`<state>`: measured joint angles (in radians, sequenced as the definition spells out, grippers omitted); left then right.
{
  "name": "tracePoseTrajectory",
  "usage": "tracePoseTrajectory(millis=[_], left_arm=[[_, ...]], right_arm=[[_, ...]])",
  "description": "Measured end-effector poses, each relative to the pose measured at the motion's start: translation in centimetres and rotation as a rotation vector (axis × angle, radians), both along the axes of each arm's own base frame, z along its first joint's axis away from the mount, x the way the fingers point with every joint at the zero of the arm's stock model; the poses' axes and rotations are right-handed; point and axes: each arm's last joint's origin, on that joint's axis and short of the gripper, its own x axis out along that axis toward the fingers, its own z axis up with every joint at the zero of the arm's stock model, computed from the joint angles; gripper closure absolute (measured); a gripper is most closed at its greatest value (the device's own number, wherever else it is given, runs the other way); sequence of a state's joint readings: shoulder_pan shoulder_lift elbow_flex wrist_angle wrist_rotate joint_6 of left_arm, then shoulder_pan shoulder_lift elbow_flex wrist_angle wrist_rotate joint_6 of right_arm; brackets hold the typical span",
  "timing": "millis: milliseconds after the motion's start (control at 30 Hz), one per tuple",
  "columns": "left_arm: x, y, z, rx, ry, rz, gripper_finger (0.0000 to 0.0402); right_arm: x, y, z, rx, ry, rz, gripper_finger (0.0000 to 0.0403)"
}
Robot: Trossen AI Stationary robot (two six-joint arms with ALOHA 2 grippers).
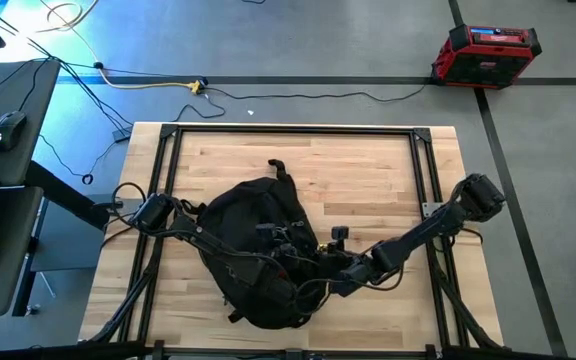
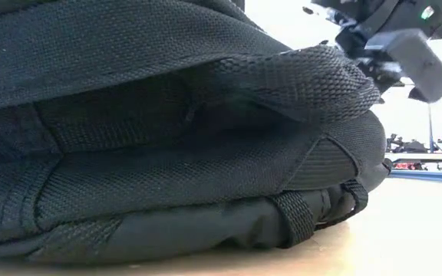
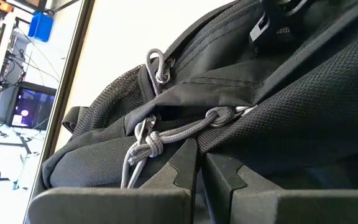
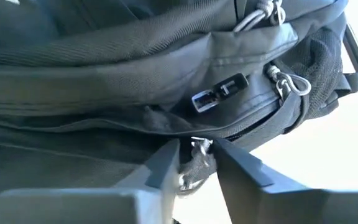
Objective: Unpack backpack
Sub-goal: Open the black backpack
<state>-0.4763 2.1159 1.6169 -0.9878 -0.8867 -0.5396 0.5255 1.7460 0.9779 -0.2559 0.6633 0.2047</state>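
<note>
At the near right edge of the backpack (image 1: 258, 245), the right tool (image 4: 194, 163) is set against the zipper line with its two fingers a narrow gap apart; a grey zipper pull (image 4: 194, 171) sits between them. Whether the fingers actually clamp the pull or only flank it cannot be told from the wrist view.

The left tool (image 3: 199, 163) is clenched, fingers pressed together, pinching a fold of black fabric on the same side of the backpack, just below a knotted grey pull cord (image 3: 148, 144). Judged function: an anchor that keeps the backpack from sliding.

The backpack lies flat near the middle of the wooden tabletop (image 1: 368, 165), slightly toward the near edge, top handle pointing away. A second pull ring (image 4: 289, 82) and a small black USB connector lie along the same zipper line. No contents are visible outside the backpack.

Step in hand — opening the main compartment; unpacking proper has not begun.

Next move calls for:
- a confirmed grip on the pull before any travel;
- a draw along the zipper track, not away from it — a pull off-line is likely to jam or slip;
- a steady hold from the left tool against that draw.
</note>
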Motion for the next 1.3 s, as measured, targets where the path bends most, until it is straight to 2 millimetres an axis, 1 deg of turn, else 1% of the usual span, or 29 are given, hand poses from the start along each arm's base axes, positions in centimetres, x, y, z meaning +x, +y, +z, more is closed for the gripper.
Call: tracePoseTrajectory(millis=[100,133,200,300,367,500,633,733,800,900,967,1133,1233,1300], left_arm=[[0.0,0.0,0.0,-0.001,-0.001,0.001,0.0401],[0.0,0.0,0.0,-0.002,-0.003,0.003,0.0401],[0.0,0.0,0.0,-0.005,-0.008,0.007,0.0401],[0.0,-0.1,0.0,-0.009,-0.018,0.013,0.0401],[0.0,-0.1,0.0,0.02,0.032,-0.039,0.0392],[-0.6,-0.9,1.1,0.077,0.109,-0.155,0.0351],[-1.0,-2.0,3.4,0.116,0.097,-0.242,0.0295],[-0.5,-2.7,5.2,0.084,0.058,-0.32,0.0259],[0.4,-2.7,5.7,0.02,0.086,-0.434,0.0242],[2.0,-1.8,5.4,-0.066,0.139,-0.611,0.0223],[3.0,-0.9,5.1,-0.102,0.155,-0.674,0.0215],[4.8,2.0,3.6,-0.137,0.228,-0.719,0.0201],[5.6,3.3,2.5,-0.154,0.265,-0.741,0.02],[6.0,4.0,2.0,-0.141,0.262,-0.715,0.0207]], right_arm=[[0.1,-0.1,-0.4,-0.005,0.012,-0.004,0.0386],[0.1,0.0,-0.4,-0.006,0.013,-0.004,0.0393],[0.2,0.4,0.0,-0.007,0.004,0.0,0.0396],[0.3,1.5,1.1,-0.012,-0.013,0.026,0.04],[0.2,2.2,1.7,-0.025,-0.016,0.035,0.0401],[-0.4,2.7,1.8,-0.022,0.006,0.015,0.0401],[-0.9,2.6,1.6,-0.025,0.035,-0.012,0.0402],[-1.0,2.6,1.6,-0.03,0.042,-0.012,0.0402],[-1.0,2.6,1.6,-0.029,0.04,-0.013,0.0402],[-1.0,2.6,1.6,-0.026,0.042,-0.011,0.0402],[-1.0,2.6,1.6,-0.025,0.043,-0.01,0.0403],[-1.0,2.6,1.5,-0.01,0.058,0.0,0.0403],[-1.0,2.6,1.5,-0.008,0.06,0.001,0.0403],[-1.0,2.6,1.5,-0.005,0.062,0.002,0.0403]])
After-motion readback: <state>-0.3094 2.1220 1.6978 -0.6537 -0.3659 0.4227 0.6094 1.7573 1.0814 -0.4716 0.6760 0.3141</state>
